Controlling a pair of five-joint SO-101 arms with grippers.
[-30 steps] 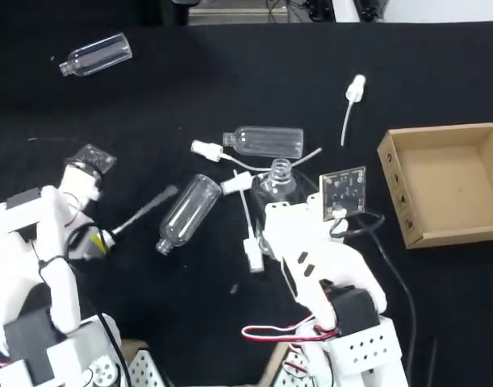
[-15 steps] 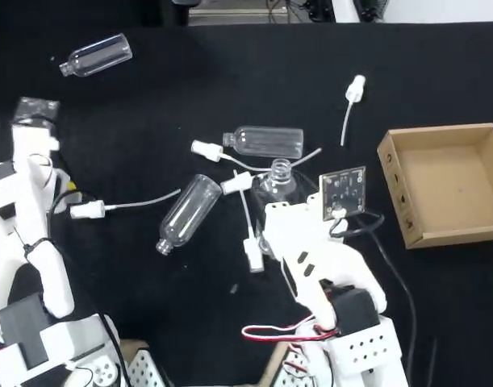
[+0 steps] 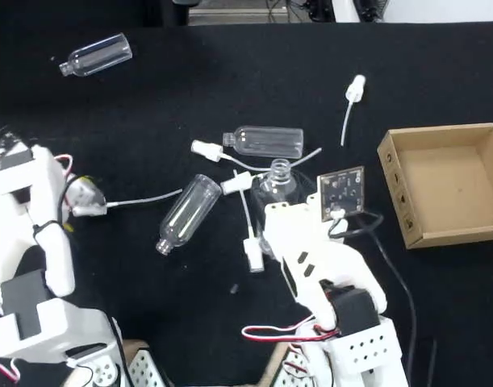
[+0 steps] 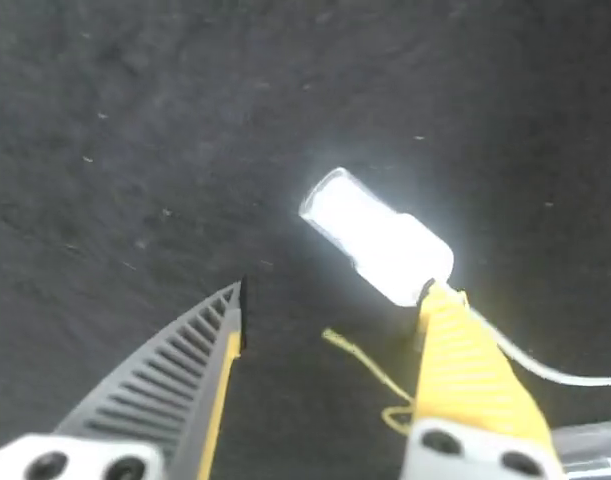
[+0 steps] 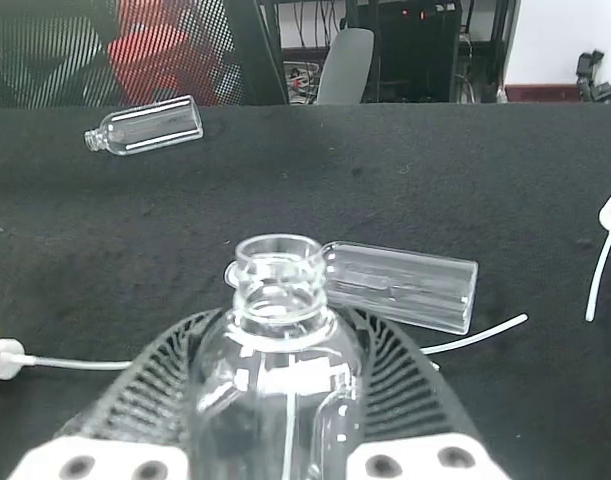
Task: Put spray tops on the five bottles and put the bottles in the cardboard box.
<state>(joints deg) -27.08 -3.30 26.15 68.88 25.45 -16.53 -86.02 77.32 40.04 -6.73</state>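
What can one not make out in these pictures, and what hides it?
- Base of the bottle held by the right gripper: right wrist view, cut off by the picture's edge.
- Whatever lies under the right arm: high view, the arm covers the table there.
- Whether the spray top touches the left gripper: left wrist view, the yellow fingertip overlaps it.
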